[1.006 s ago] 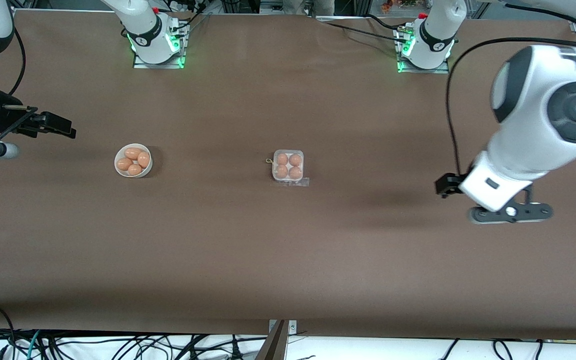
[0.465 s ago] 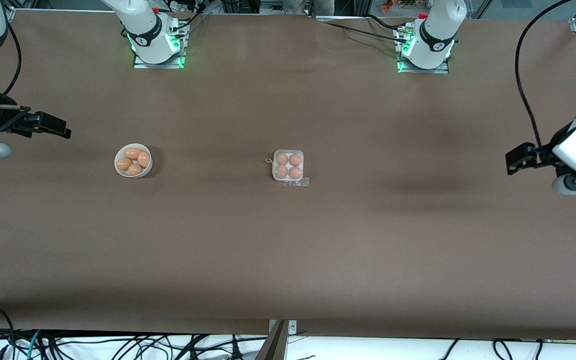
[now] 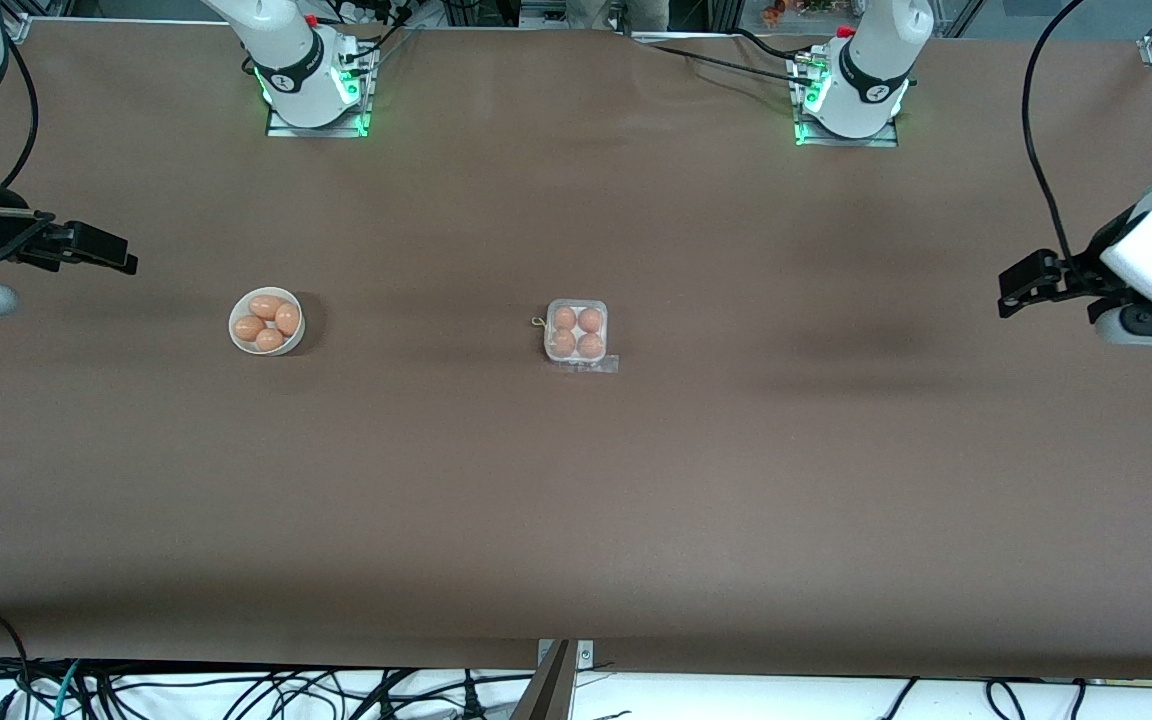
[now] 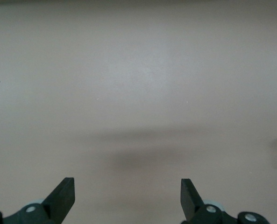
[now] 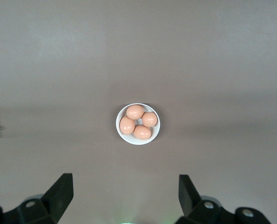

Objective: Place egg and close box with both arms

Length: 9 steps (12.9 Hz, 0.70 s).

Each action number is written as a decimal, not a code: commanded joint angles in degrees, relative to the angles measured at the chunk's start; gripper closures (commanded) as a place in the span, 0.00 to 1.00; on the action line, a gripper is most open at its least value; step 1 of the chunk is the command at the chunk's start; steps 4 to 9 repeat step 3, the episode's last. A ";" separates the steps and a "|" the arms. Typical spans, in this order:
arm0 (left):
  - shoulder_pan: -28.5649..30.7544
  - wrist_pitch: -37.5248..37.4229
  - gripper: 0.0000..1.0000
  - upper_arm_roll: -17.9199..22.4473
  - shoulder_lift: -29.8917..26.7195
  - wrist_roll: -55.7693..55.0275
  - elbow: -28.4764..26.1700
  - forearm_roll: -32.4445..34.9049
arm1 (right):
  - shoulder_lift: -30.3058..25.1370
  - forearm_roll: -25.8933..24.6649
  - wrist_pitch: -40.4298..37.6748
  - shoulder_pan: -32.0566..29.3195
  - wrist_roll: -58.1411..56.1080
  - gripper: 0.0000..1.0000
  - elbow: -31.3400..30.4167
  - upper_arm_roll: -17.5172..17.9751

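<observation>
The box (image 3: 576, 333) sits closed with four eggs mid-tabletop (image 3: 576, 520); both the left gripper (image 3: 1021, 285) and right gripper (image 3: 101, 250), jaws apart and empty, hang well away from it, so the task looks finished.

Even overhead light, medium bright, no hard glare. Brown table (image 3: 576, 480) reads matte, with broad soft shadow bands across it in the front view, darker toward the camera edge. Green LED glow at both arm bases. Bowl (image 3: 267, 321) throws a small soft shadow. Left wrist view is paler and washed out, a diffuse dark smudge of shadow on the table. Right wrist view sharp on the bowl; finger tips at the frame edge slightly soft.
</observation>
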 commanded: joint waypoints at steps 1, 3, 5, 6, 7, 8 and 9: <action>0.85 0.99 0.00 -0.76 -2.83 0.99 -2.85 -0.93 | -0.89 -0.66 -1.18 0.51 0.18 0.00 0.29 -0.44; 0.85 0.99 0.00 -0.85 -3.09 0.91 -3.73 -0.93 | -0.89 -0.66 -1.18 0.51 0.18 0.00 0.29 -0.44; 0.85 0.99 0.00 -0.85 -3.09 0.91 -3.73 -0.93 | -0.89 -0.66 -1.18 0.51 0.18 0.00 0.29 -0.44; 0.85 0.99 0.00 -0.85 -3.09 0.91 -3.73 -0.93 | -0.89 -0.66 -1.18 0.51 0.18 0.00 0.29 -0.44; 0.85 0.99 0.00 -0.85 -3.09 0.91 -3.73 -0.93 | -0.89 -0.66 -1.18 0.51 0.18 0.00 0.29 -0.44; 0.85 0.99 0.00 -0.85 -3.09 0.91 -3.73 -0.93 | -0.89 -0.66 -1.18 0.51 0.18 0.00 0.29 -0.44; 0.85 0.99 0.00 -0.85 -3.09 0.91 -3.73 -0.93 | -0.89 -0.66 -1.18 0.51 0.18 0.00 0.29 -0.44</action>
